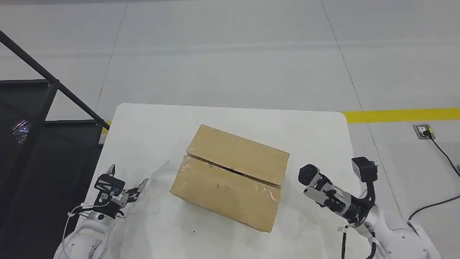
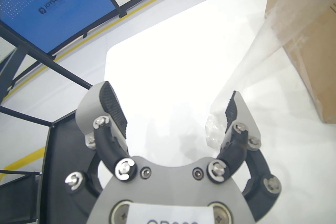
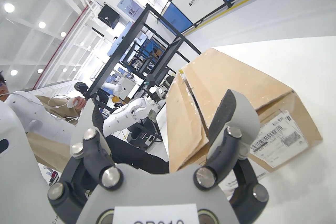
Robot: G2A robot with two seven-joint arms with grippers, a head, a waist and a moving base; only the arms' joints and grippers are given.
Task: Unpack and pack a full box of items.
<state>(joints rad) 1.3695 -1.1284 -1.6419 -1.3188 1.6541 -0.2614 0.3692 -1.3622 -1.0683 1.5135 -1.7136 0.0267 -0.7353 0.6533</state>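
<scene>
a brown cardboard box [image 1: 230,180] sits near the middle of the white counter [image 1: 144,126], turned slightly askew to the counter's edges. its top flaps are folded down and meet along a dark seam that runs the length of the lid. in the right wrist view the seam gapes a little and glossy clear tape lies along the flap edges. a white shipping label [image 3: 278,138] with barcodes is stuck on the end face of the box that looks toward the right arm.

the left pincer [image 2: 170,93] hangs low over the near left part of the counter, apart from the box. its two fingers are spread wide with nothing clamped between the pads. a long strip of clear tape [image 2: 252,51] stretches from the box's side down to this pincer. the strip's crumpled end lies against the inner side of one finger [image 2: 231,109], touching it rather than pinched.

the right pincer [image 3: 160,101] is off the box's right end, near it but not touching. its fingers are also splayed fully apart and it holds nothing.
</scene>
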